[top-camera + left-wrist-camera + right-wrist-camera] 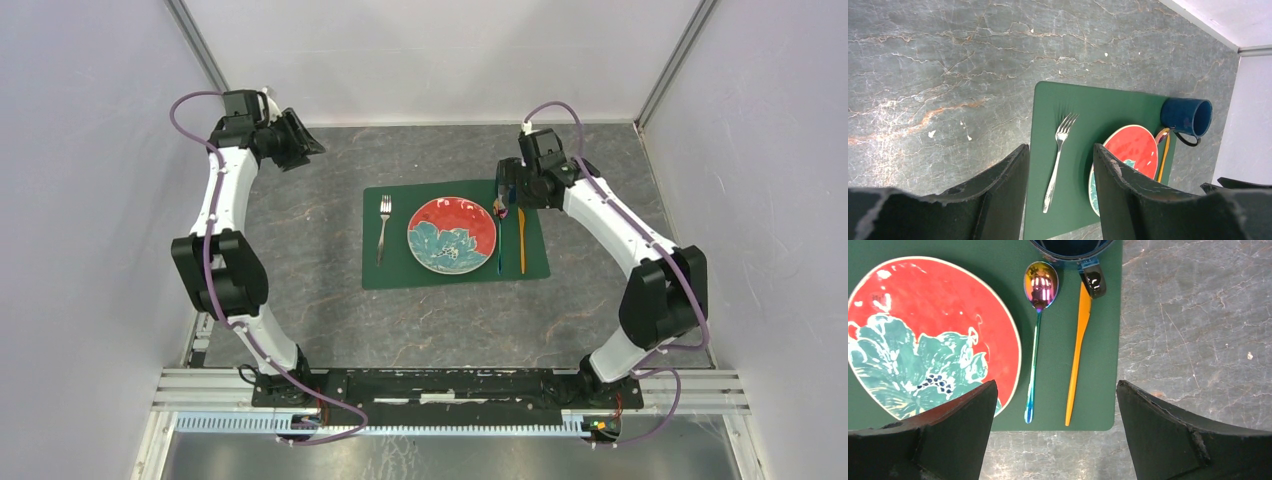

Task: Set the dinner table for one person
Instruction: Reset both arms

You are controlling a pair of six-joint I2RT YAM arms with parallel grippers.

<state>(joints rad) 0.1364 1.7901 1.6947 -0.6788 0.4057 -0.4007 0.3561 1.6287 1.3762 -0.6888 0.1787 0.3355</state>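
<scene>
Dinner table (pixel 300 260), a dark grey veined stone-look square, underlies everything, bearing at its middle a dark green rectangular placemat (pixel 400 275). We see the left gripper (pixel 1060 155) partly parted, holding nothing (off at far left). The right gripper (pixel 1056 385) is spread wide, also holding nothing, above an iridescent metal spoon (pixel 1035 340) and an orange knife (pixel 1077 355).

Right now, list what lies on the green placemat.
A fork, red floral plate, iridescent spoon, orange knife, blue mug. The mat under the plate is covered; the mug's inside is too dark to read.
</scene>
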